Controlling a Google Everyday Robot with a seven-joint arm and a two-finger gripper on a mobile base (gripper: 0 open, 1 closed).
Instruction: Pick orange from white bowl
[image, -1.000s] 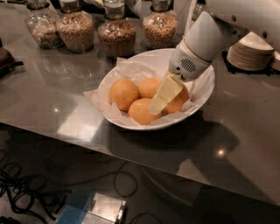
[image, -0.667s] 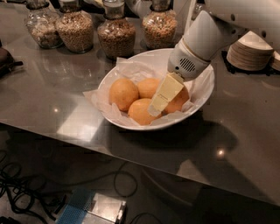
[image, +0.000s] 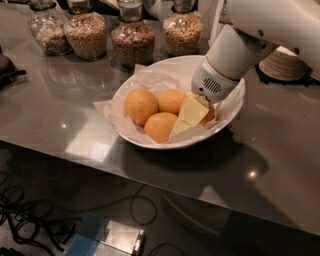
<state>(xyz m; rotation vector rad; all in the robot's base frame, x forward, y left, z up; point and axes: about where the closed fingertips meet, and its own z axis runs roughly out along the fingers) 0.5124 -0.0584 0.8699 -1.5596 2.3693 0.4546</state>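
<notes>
Little has visibly shifted since a second ago: my hand (image: 192, 114) sits slightly lower and nearer the near rim of the white bowl (image: 150, 142), and the fruit lies almost as it did.

Hand: lowered into the right half of the bowl from the far right. Its grey vented wrist is above, and its pale yellow end slants down and left towards the near rim. Whether it is clenched or released, I cannot tell.

Orange (image: 209, 115): right side of the bowl, directly behind my hand and mostly covered by it. Only a strip shows to the right of the yellow end. It looks to be touching my hand.

Other oranges, three: one at the left of the bowl (image: 141, 106), oval. One in the middle, farther back (image: 171, 101). One nearest the front (image: 160, 127). All three sit close together.

White bowl: wide and shallow, on the grey tabletop (image: 60, 125), lined with crinkled white paper (image: 107, 107) that spills over its left rim.

Glass jars (image: 133, 42), four: in a row along the far side of the tabletop, filled with grain or cereal.

Stack of small pale dishes (image: 282, 65): far right, partly behind my arm.

Dark object (image: 7, 67): left edge, cut off.

Below the tabletop's near edge: black cables (image: 30, 225) and a metal box (image: 117, 237) on the floor.
</notes>
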